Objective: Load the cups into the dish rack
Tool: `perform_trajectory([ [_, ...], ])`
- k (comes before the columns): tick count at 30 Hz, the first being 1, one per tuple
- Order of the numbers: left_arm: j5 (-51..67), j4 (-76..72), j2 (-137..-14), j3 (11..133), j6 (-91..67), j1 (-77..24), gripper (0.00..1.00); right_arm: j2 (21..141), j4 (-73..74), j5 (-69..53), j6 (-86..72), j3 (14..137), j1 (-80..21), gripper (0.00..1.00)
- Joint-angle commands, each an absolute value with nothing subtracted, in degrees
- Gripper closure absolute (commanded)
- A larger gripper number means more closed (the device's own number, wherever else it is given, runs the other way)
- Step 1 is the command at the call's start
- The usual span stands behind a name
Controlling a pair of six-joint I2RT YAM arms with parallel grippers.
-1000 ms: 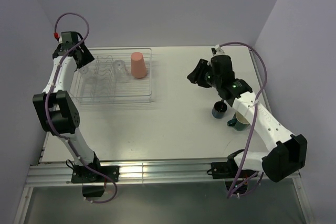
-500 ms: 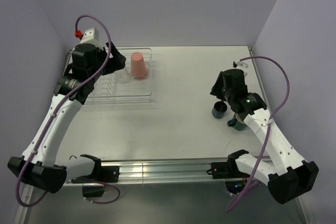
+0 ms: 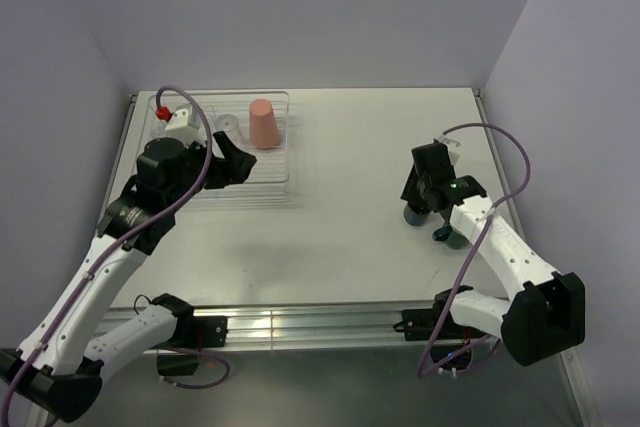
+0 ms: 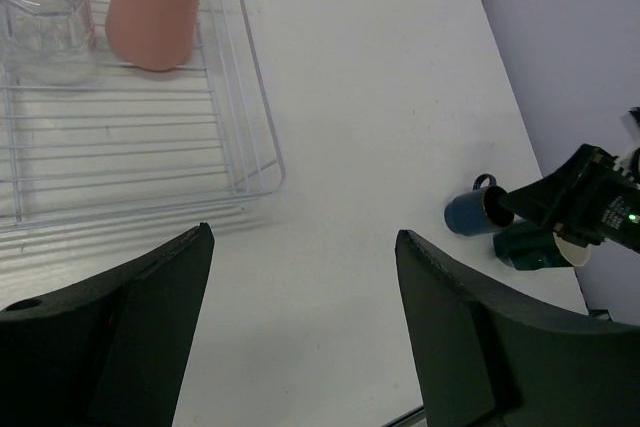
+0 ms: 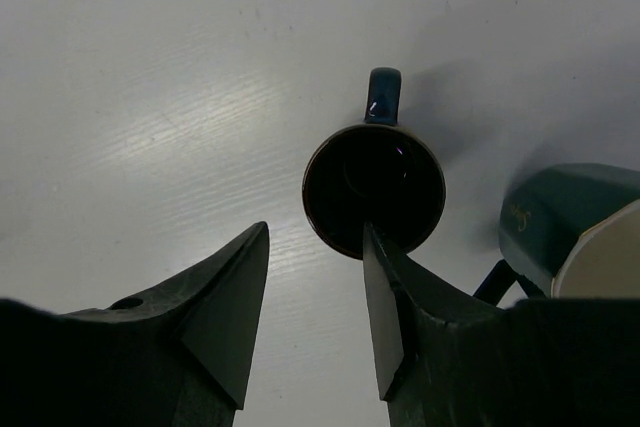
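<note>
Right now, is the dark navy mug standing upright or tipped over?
Upright. The right wrist camera looks straight down into the round open mouth of the navy mug, handle out to one side, standing on the table.

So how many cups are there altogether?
4: a pink tumbler and a clear glass in the dish rack, a navy mug by the right gripper, a teal mug beside it. The left arm may hide more.

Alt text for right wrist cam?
A dark navy mug stands upright on the white table just ahead of the half-open right gripper, which overlaps its rim. A teal mug with cream inside sits at the right edge.
</note>
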State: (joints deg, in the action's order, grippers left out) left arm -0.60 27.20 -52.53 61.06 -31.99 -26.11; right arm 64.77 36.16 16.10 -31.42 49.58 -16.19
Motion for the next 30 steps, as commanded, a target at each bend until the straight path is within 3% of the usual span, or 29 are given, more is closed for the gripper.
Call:
perform_trajectory([
  [1,0.44,24.08,-48.62,59.15,-31.91,-26.46,0.20,66.44,33.23,17.40,-30.94,47.99,-15.47,0.50],
  [15,2.11,23.38,-45.62,52.30,-30.50,-26.63,0.20,76.02,27.60,15.64,-31.20,46.93,-15.29,0.54],
  [16,2.02,23.20,-45.62,52.12,-30.50,-26.54,0.20,76.46,27.68,15.82,-31.29,46.93,-15.21,0.57],
  [17,2.02,23.20,-45.70,51.77,-30.41,-26.54,0.20,76.99,27.60,15.99,-31.29,46.85,-15.12,0.66],
  [23,2.55,23.03,-46.32,50.63,-30.32,-26.63,0.20,77.52,26.98,15.91,-30.85,46.23,-14.85,1.00],
  [30,10.09,18.65,-49.57,50.89,-32.34,-26.54,0.17,70.41,31.97,7.13,-29.79,53.07,-14.94,1.00],
])
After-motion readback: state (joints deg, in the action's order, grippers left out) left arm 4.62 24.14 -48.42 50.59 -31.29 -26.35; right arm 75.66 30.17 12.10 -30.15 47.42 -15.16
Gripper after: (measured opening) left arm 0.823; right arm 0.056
